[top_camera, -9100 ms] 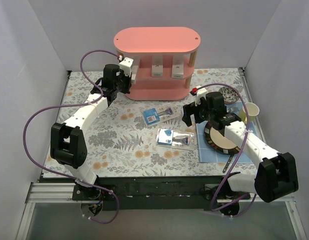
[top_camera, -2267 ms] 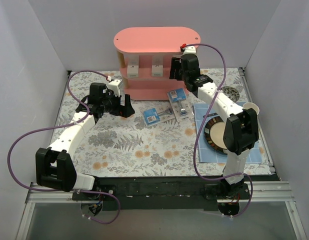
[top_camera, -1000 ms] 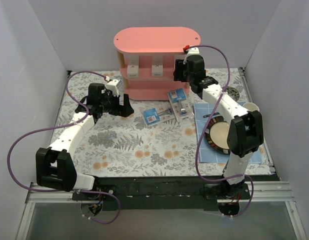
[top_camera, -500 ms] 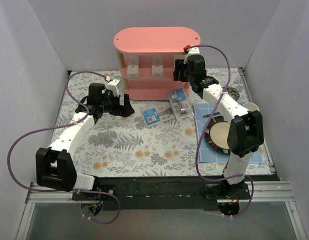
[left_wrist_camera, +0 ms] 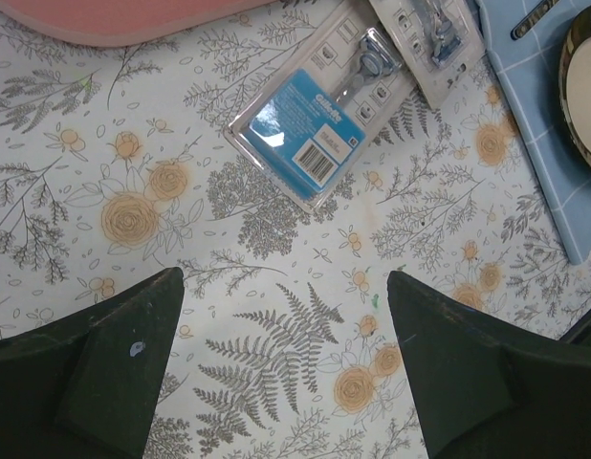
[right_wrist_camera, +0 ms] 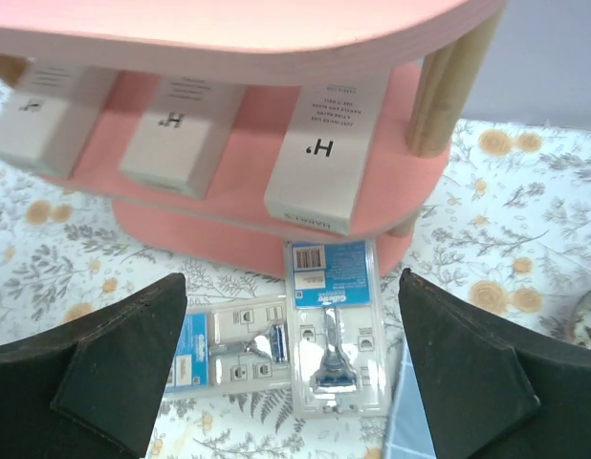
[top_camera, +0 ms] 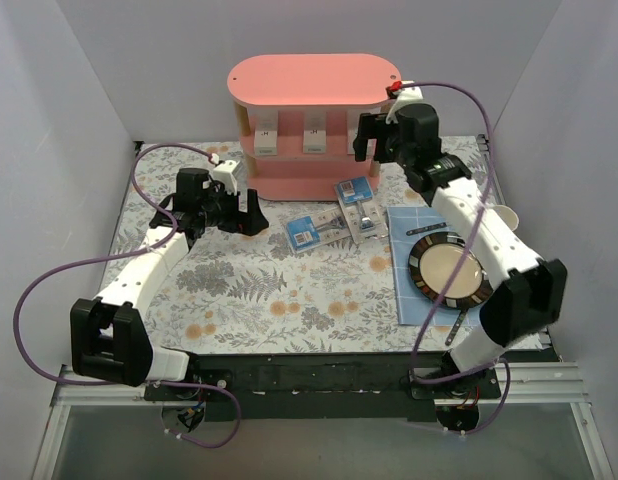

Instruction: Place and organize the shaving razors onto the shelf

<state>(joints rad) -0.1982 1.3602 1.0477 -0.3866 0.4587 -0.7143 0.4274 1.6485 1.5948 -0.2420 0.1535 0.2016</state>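
Observation:
The pink shelf (top_camera: 314, 80) stands at the back of the table. Three white razor boxes lie side by side on its middle tier: left (right_wrist_camera: 47, 120), middle (right_wrist_camera: 176, 134) and right (right_wrist_camera: 329, 158). Two clear blister packs with blue cards lie on the table in front of the shelf, one (top_camera: 359, 207) by the shelf's foot and one (top_camera: 314, 230) to its left. My right gripper (top_camera: 366, 138) hangs open just right of the right box, holding nothing. My left gripper (top_camera: 251, 215) is open well above the table, left of the packs (left_wrist_camera: 315, 124).
A dark-rimmed plate (top_camera: 449, 270) sits on a blue cloth (top_camera: 414, 300) at the right, with a cutlery handle (top_camera: 457, 325) at its near edge. A paper cup (top_camera: 506, 213) stands by the right wall. White walls close in three sides.
My right gripper has risen and moved toward the shelf's right end; the right box stays on the middle tier. The left arm has moved away from the shelf and its gripper has opened.

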